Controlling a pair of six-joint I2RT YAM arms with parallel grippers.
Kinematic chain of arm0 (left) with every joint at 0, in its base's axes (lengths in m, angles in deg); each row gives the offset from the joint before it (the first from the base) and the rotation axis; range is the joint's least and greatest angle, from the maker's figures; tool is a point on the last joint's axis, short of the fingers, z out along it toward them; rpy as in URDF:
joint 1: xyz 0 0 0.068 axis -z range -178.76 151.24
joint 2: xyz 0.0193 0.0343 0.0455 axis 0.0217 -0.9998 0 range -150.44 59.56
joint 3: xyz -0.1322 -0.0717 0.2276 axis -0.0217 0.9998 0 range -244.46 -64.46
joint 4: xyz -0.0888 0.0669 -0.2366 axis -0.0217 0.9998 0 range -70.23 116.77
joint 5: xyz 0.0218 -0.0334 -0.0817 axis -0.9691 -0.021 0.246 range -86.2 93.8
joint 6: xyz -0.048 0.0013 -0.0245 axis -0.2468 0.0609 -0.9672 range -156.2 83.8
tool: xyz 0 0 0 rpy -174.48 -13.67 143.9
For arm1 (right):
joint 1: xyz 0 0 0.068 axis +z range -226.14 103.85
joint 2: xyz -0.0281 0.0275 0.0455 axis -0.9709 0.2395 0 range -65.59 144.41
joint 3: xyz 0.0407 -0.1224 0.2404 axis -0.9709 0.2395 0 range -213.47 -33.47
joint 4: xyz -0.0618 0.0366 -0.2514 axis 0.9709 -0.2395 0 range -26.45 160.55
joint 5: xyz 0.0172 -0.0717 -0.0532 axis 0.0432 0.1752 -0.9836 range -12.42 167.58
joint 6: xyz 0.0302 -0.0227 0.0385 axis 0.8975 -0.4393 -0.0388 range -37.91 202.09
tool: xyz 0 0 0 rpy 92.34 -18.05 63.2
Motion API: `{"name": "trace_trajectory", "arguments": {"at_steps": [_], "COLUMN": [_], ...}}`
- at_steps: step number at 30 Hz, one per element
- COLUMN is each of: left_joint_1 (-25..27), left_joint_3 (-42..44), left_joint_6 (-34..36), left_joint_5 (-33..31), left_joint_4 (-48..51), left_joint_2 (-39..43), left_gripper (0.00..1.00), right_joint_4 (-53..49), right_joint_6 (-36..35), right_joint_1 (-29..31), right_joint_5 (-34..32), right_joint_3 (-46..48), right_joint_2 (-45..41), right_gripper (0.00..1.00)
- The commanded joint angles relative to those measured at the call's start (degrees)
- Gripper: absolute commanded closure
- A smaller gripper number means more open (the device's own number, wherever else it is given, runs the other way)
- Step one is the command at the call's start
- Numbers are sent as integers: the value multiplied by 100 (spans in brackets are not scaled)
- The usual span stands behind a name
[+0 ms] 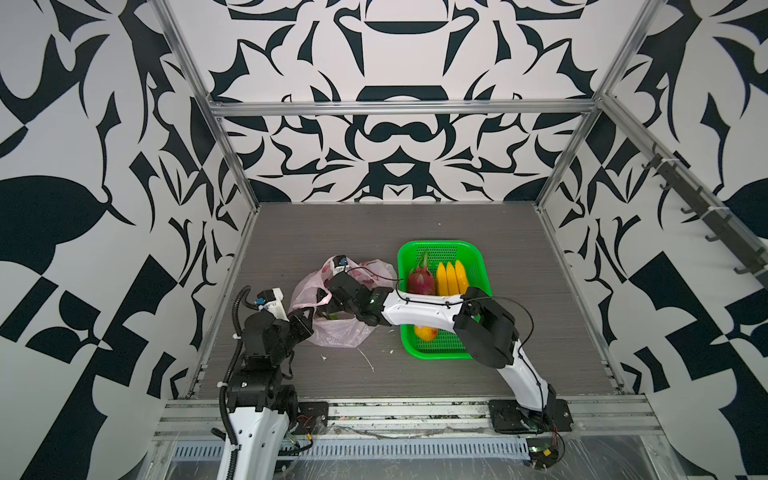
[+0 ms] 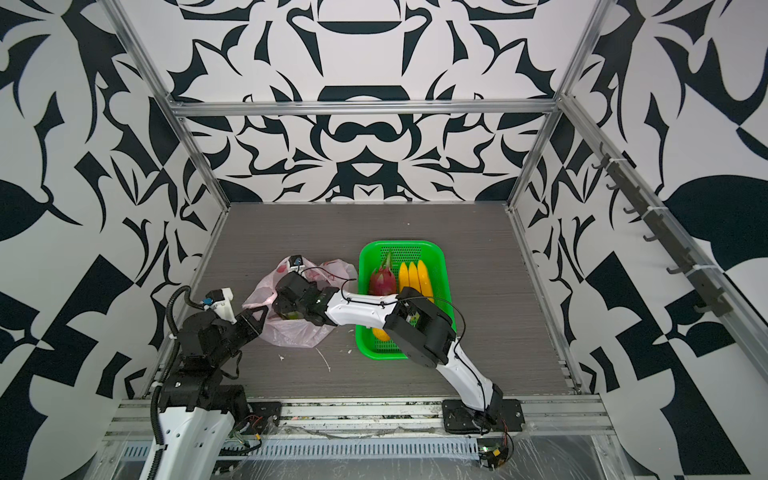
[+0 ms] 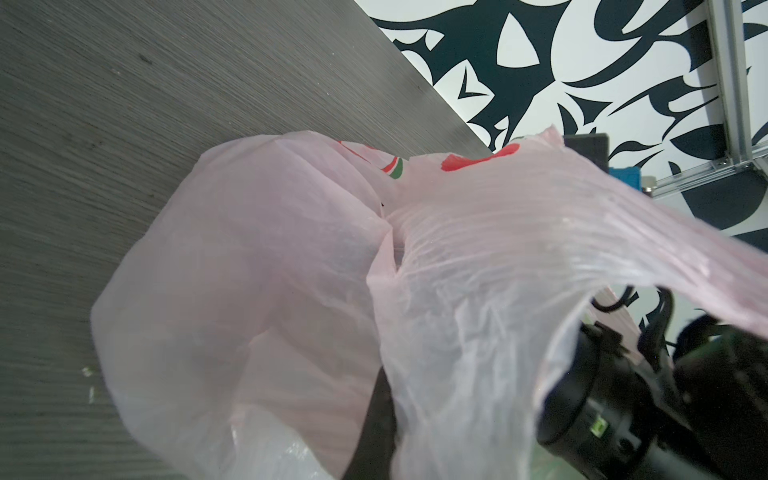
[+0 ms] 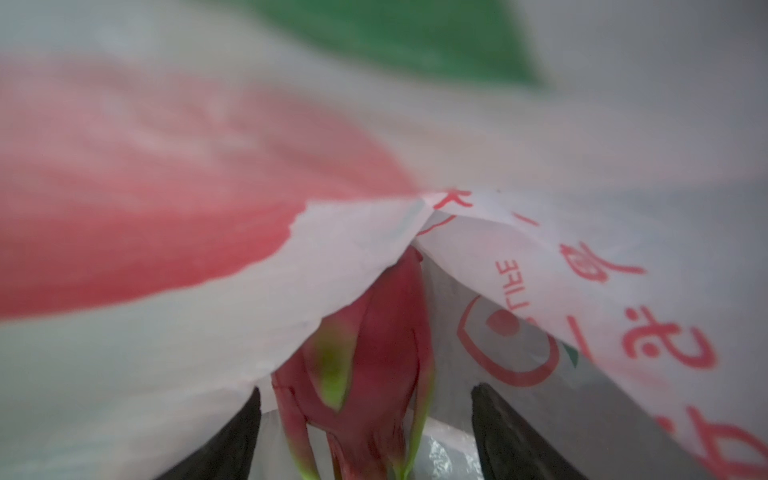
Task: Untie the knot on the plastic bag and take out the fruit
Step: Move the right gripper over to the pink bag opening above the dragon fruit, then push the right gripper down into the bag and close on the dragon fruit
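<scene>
Straddling the dragon fruit [image 4: 374, 332] inside the plastic bag [image 1: 340, 332] on the desk [image 1: 415, 232] with the nearer right end effector [image 4: 365, 388], jaws spread open; facing it dead ahead, long axis roughly along the reach. Apparently pinching the bag's rim with the closed left end effector [image 1: 309, 311].

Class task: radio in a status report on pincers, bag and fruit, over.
Left pincer shut on plastic bag rim. Right pincer open inside bag, straddling dragon fruit. Film drapes over fruit.

Overhead pair (wrists near plastic bag [image 3: 270, 270])
</scene>
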Motion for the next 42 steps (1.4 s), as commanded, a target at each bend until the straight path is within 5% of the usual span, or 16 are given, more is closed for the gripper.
{"name": "trace_trajectory", "arguments": {"at_steps": [1, 42], "left_joint_1": [-12, -12], "left_joint_3": [-59, 146], "left_joint_6": [-1, 238], "left_joint_5": [93, -18], "left_joint_4": [-230, -497], "left_joint_2": [-92, -118], "left_gripper": [100, 100], "right_joint_4": [209, -557], "right_joint_6": [-78, 248], "right_joint_1": [-7, 115], "right_joint_5": [91, 882], "right_joint_3": [-236, -572], "right_joint_2": [-94, 186], "right_gripper": [18, 21]}}
